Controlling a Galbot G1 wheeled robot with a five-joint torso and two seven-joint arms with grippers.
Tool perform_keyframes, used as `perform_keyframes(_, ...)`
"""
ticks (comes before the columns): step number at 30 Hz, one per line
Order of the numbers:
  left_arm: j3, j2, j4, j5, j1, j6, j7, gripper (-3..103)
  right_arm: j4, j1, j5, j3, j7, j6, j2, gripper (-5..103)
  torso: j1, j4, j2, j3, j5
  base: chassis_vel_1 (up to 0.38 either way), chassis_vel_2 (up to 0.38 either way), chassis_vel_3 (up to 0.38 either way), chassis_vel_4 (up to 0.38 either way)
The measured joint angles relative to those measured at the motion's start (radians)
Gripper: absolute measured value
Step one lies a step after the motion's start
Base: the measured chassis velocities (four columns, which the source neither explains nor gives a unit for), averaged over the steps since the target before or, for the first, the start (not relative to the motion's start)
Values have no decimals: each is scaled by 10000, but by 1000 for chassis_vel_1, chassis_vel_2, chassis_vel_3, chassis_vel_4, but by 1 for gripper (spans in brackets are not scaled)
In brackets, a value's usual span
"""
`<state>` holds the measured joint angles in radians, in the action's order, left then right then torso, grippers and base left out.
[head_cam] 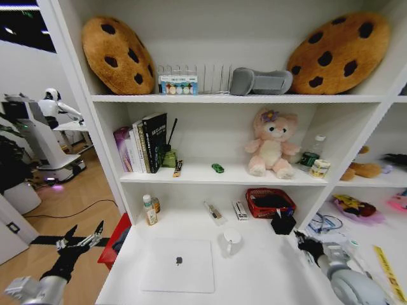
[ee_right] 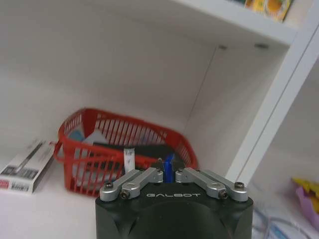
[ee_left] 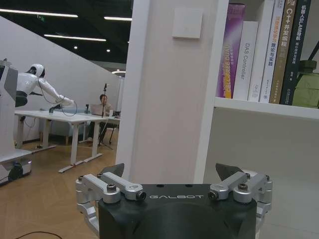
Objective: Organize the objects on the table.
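Observation:
A slim silver laptop (head_cam: 178, 264) lies shut on the white table (head_cam: 261, 276), with a white mug (head_cam: 231, 240) just to its right. A small green toy car (head_cam: 218, 168) sits on the middle shelf. Low at the table's right side, my right gripper (head_cam: 310, 243) (ee_right: 168, 172) faces the red basket (ee_right: 75, 149) and is shut on a slim blue pen (ee_right: 169, 164). A black cup (head_cam: 283, 223) stands between it and the basket. My left gripper (head_cam: 80, 239) (ee_left: 173, 172) hangs open and holds nothing, off the table's left end, facing the shelf post (ee_left: 174, 89).
Against the back wall lie a small bottle (head_cam: 150, 213), a clear-cased pen (head_cam: 214, 211) and a white box (head_cam: 240, 210) (ee_right: 25, 167). Books (head_cam: 143, 143) (ee_left: 259, 55) and a plush toy (head_cam: 270, 143) fill the middle shelf. More clutter lies on the desk to the right (head_cam: 356, 206).

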<state>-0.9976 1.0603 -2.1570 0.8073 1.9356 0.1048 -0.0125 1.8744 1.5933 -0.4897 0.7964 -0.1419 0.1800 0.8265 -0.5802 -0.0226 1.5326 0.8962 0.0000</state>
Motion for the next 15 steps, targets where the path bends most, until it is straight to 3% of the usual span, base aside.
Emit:
perform_keyframes(5,0,0,0,0,0,0,0,100,-517,-1114,382,-312,-166,-684,-92,5,-1,2,-1,0,1,0,0,0,0)
perform_keyframes(15,0,0,-1,0,0,0,1,100,-1778,-2579,611,-1382,-179,-1058,-81,5,-2,0,-1,0,1,0,0,0,0)
